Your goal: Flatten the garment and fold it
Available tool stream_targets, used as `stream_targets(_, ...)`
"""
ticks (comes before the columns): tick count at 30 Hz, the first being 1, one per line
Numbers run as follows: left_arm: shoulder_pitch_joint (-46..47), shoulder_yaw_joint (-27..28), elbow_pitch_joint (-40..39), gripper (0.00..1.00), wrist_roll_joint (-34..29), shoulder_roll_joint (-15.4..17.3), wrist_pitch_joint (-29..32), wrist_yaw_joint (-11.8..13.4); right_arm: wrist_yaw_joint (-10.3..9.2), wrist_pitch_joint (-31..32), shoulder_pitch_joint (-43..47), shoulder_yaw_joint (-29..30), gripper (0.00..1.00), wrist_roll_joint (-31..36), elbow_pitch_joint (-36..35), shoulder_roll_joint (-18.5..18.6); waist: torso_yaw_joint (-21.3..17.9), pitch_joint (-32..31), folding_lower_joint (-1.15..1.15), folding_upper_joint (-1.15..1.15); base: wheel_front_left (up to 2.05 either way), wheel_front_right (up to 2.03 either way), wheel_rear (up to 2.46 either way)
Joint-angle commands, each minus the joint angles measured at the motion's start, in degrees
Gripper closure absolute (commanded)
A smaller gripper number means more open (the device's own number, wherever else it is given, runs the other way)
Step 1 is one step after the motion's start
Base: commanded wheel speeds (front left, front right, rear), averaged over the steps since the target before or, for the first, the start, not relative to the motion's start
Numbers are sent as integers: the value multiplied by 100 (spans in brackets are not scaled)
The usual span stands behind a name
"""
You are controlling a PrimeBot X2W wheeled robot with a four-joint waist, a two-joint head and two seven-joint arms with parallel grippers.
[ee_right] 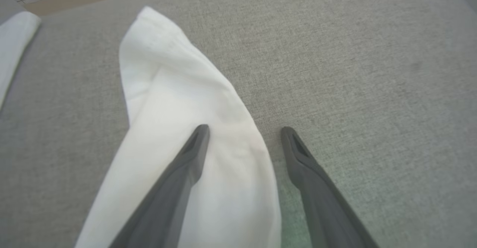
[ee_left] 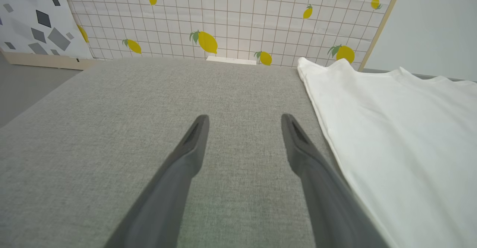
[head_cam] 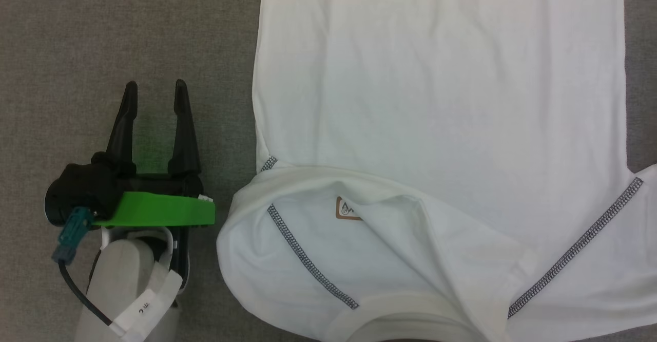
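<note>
The garment lies spread on the grey desk, body flat, collar at the near edge of the head view. At the collar the fabric is folded over (a brown label shows inside). Dark zigzag stitching runs along the shoulder seams.

Left end effector: fingers spread, holding nothing, over bare desk beside the garment's left edge and apart from it.

Right end effector: fingers spread, holding nothing. One finger overlies a white fabric flap, the other bare desk. Contact with the fabric cannot be determined.

A lemon-patterned panel stands at the far desk edge.
</note>
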State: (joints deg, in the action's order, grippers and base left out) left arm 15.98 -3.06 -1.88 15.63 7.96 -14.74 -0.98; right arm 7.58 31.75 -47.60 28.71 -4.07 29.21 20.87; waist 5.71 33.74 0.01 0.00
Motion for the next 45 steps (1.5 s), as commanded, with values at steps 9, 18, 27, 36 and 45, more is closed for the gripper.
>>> stream_targets(9,47,175,33,0,-214,-131,-26,-174,-9,314,100,-25,100,67,-76,-67,31,-77,-1,0,0,0,0)
stream_targets(18,-195,273,327,0,-275,-216,-26,-280,-9,-130,926,-341,100,-116,-1291,-112,-62,-912,-1,0,0,0,0)
stream_targets(27,-589,369,578,0,-256,-234,-26,-334,-9,784,2384,-914,100,-135,-4172,-598,-145,-1772,-1,0,0,0,0)
stream_targets(36,-840,337,691,0,-227,-252,-26,-365,-9,1546,3347,-2387,100,-93,-6045,-957,-111,-2189,-1,0,0,0,0)
stream_targets(45,-917,301,787,0,-186,-255,-26,-397,-9,1474,3487,-4249,100,-133,-5480,-1130,-39,-2287,-1,0,0,0,0)
